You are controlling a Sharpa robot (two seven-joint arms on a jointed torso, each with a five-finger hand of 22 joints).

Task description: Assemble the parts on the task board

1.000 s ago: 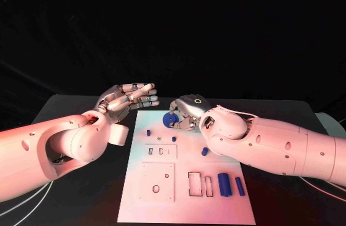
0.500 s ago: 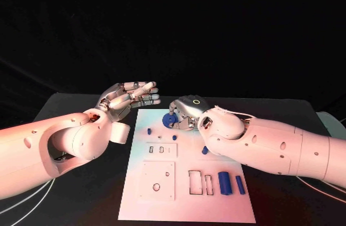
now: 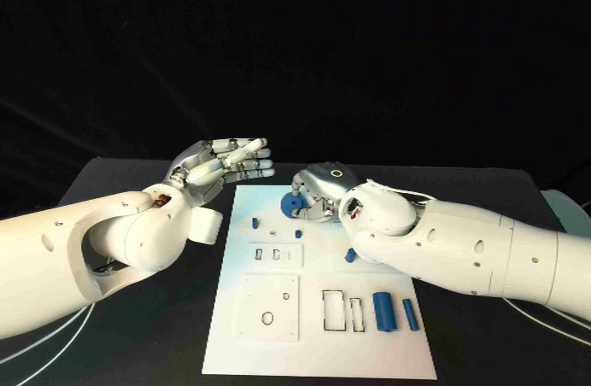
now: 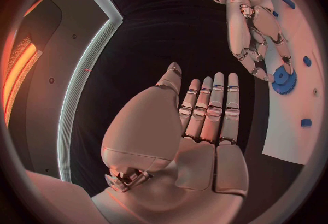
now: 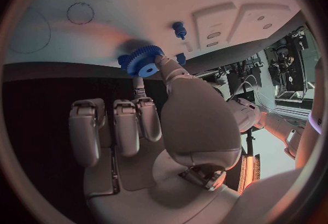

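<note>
The right wrist view shows the right robot hand (image 5: pixel 147 125) touching the blue gear (image 5: pixel 142 61) with a fingertip at the far end of the task board (image 3: pixel 314 335); whether it grips, I cannot tell. The left robot hand (image 3: pixel 219 166) stays released, fingers extended, beside the board above the bench (image 3: pixel 136 335). Two blue cylinders (image 3: pixel 394 312) lie near the board's slots, unmoved.

Two bulky glossy white arms with small dark round screw holes in the shells, each ending in a silver metallic left hand (image 3: pixel 222 166) and right hand (image 3: pixel 323 190) with pale fingertip pads, a lit ring on the right hand's back, thin white cables.
</note>
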